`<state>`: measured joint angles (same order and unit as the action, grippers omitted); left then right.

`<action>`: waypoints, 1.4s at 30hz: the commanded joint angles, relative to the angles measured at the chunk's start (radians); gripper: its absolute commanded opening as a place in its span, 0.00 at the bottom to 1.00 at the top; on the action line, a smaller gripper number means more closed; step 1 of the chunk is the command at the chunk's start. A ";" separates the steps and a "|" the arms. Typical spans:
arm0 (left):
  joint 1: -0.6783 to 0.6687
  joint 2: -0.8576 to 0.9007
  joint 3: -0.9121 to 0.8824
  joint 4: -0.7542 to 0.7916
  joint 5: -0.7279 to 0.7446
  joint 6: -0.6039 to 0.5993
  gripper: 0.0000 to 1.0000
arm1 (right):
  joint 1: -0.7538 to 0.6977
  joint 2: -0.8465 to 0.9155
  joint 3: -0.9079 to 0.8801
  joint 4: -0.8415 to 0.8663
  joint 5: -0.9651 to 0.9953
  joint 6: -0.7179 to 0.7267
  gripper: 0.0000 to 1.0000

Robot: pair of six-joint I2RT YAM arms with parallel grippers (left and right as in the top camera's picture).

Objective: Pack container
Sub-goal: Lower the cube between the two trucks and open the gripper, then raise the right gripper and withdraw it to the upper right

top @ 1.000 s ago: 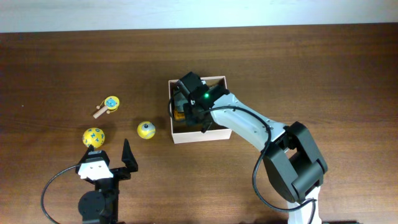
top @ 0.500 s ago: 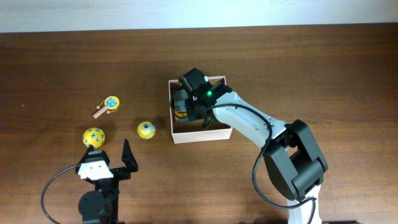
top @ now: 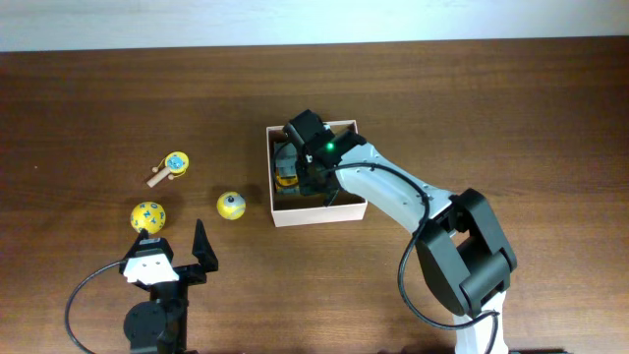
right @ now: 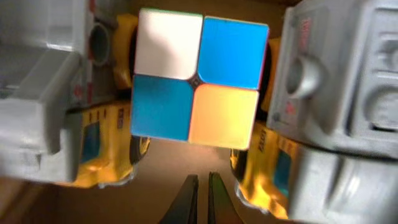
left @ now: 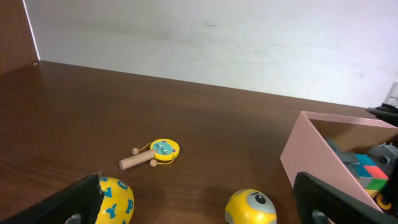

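Overhead, the arm hides what lies in the container (top: 305, 216) at mid-table; the wrist view shows the right gripper (right: 200, 186) pressed together above a cube (right: 198, 78); the left gripper (left: 199, 202) is spread wide.

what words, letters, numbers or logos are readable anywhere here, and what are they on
"Y": blue letter on the yellow ball with blue print, left wrist view; its other marks are unreadable.
Raised marking on the grey plastic part, right wrist view: too blurred to read.
Blue panels on the yellow toys on either side of the multicoloured square-tiled cube: blurred, unreadable.
Nothing else reads.
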<state>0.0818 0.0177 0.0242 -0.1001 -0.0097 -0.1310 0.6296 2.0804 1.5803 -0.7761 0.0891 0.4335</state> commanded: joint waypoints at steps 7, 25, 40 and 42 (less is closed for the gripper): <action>0.006 0.001 -0.007 0.003 0.014 0.016 0.99 | -0.003 -0.159 0.221 -0.162 0.028 -0.011 0.04; 0.006 0.001 -0.007 0.003 0.014 0.016 0.99 | -0.333 -0.299 0.323 -0.396 0.208 -0.010 0.19; 0.006 0.001 -0.007 0.003 0.014 0.016 0.99 | -0.485 -0.287 0.248 -0.458 0.208 -0.010 0.99; 0.006 0.001 -0.007 0.003 0.014 0.016 0.99 | -0.485 -0.287 0.242 -0.460 0.208 -0.010 0.99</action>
<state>0.0818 0.0177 0.0242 -0.1005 -0.0097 -0.1310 0.1490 1.7878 1.8381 -1.2331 0.2840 0.4183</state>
